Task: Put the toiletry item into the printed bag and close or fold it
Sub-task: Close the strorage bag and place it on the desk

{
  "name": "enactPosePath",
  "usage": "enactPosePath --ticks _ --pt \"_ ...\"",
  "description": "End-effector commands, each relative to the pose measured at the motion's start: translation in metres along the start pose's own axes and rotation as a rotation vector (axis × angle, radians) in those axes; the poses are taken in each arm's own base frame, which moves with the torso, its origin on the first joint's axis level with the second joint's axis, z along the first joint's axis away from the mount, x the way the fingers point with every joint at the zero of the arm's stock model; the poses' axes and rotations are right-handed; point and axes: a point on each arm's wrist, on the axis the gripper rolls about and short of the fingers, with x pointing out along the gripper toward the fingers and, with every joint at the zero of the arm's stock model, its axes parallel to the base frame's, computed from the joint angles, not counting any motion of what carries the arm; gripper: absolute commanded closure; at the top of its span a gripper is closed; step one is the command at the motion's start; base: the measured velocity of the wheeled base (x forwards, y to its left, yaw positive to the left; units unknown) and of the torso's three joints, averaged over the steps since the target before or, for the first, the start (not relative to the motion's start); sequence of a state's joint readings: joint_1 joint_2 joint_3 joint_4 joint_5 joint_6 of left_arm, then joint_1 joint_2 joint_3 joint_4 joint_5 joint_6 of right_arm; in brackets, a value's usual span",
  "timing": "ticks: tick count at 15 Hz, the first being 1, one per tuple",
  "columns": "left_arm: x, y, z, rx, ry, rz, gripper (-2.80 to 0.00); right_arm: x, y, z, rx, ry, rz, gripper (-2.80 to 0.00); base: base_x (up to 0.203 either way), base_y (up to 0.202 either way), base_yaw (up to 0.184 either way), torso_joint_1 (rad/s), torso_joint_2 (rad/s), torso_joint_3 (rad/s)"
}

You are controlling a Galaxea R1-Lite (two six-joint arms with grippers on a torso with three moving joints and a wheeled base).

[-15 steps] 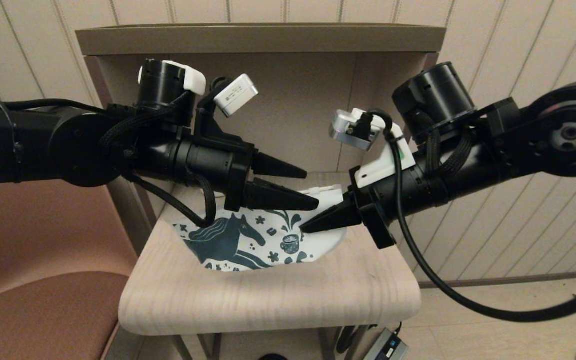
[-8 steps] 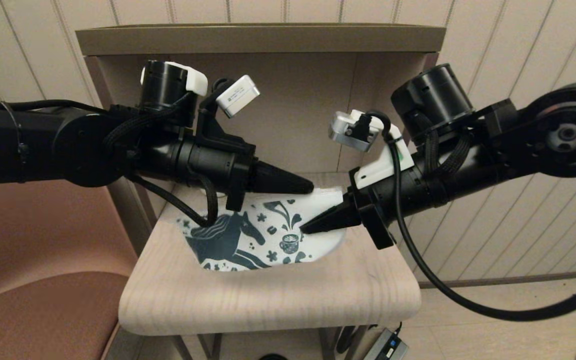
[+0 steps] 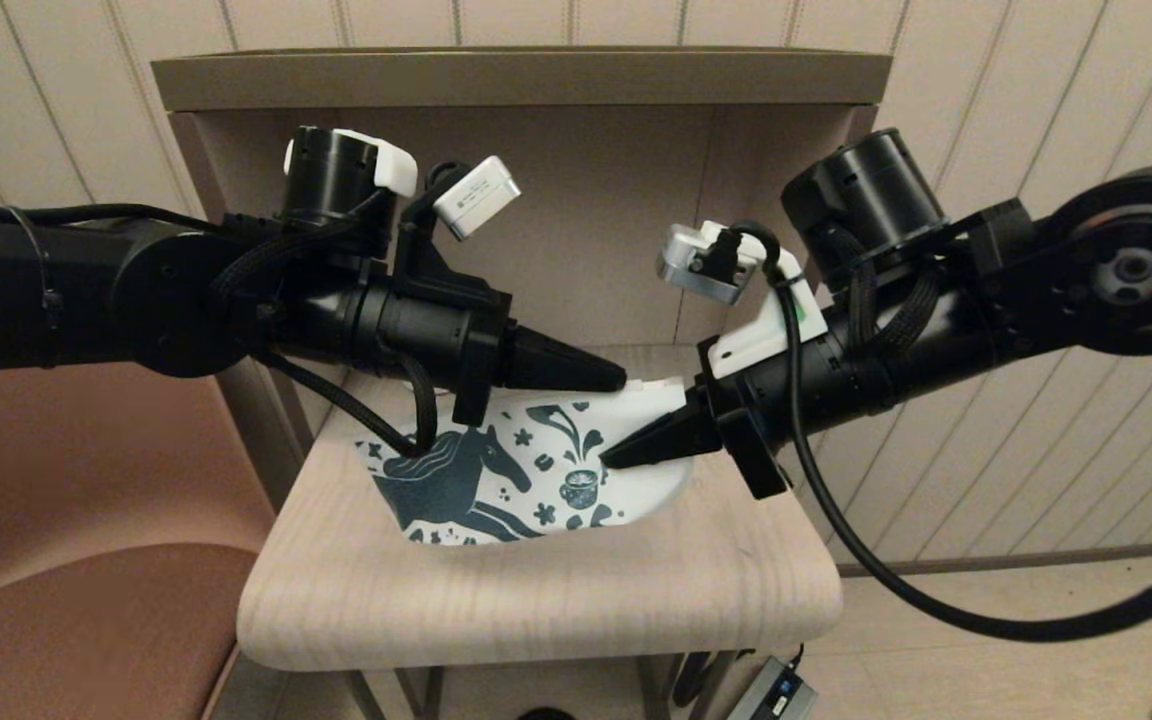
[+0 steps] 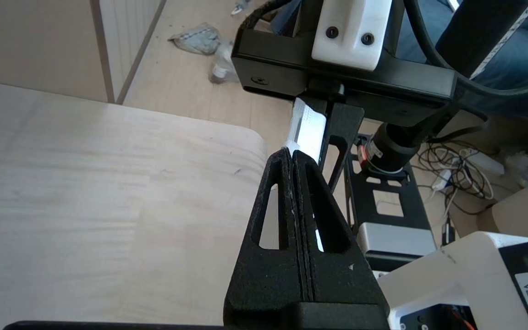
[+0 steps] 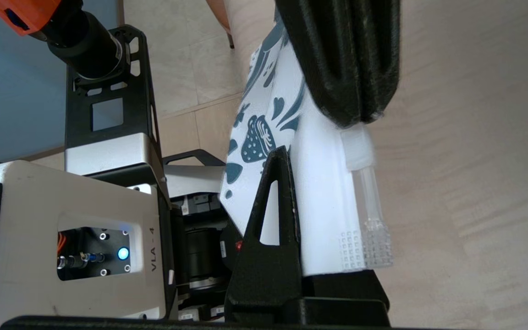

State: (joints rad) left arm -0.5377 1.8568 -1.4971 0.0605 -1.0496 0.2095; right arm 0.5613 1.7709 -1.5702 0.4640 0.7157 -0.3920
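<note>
Fingers of the left hand (image 3: 616, 380) are clenched on the top edge of the printed bag (image 3: 536, 470), beside its zip strip (image 5: 367, 206). The right hand (image 3: 608, 458) is clamped on the bag's right side, printed face toward the head camera. The bag is held partly raised over the wooden worktop (image 3: 536, 590), whose front stays bare up to its rounded edge. The toiletry item cannot be seen.

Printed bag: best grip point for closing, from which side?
The ribbed zip strip along the raised top edge of the printed bag, approached from the side with jaws level: it is a thin ridge lifted off the table. The left gripper pinches it there.
</note>
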Motion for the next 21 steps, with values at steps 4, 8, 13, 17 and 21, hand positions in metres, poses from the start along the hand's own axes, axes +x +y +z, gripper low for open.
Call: enactPosePath --ticks 4,8,13,17,21 --pt "-0.0011 -0.0016 0.0000 -0.010 0.000 -0.011 0.00 0.0006 0.0058 0.0016 -0.011 0.000 0.012 0.00 0.000 0.000 0.000 0.000 0.00 0.000" --pt "-0.0012 -0.0029 -0.0009 -0.016 -0.004 -0.048 0.00 0.0003 0.0071 0.0025 -0.015 -0.002 0.012 0.00 0.000 0.000 0.000 0.000 0.00 0.000" --pt "-0.0010 -0.0017 0.0001 -0.011 -0.008 -0.047 0.00 0.0021 0.0068 0.0007 -0.019 -0.007 0.010 0.00 0.000 0.000 0.000 0.000 0.00 0.000" --pt "-0.0022 -0.0020 0.0055 -0.039 -0.015 -0.039 0.00 0.0024 0.0073 0.0007 -0.019 -0.006 0.013 0.00 0.000 0.000 0.000 0.000 0.00 0.000" --pt "-0.0023 -0.0012 0.0048 -0.033 -0.016 -0.035 -2.80 0.0024 0.0071 0.0008 -0.020 -0.008 0.013 0.00 0.000 0.000 0.000 0.000 0.00 0.000"
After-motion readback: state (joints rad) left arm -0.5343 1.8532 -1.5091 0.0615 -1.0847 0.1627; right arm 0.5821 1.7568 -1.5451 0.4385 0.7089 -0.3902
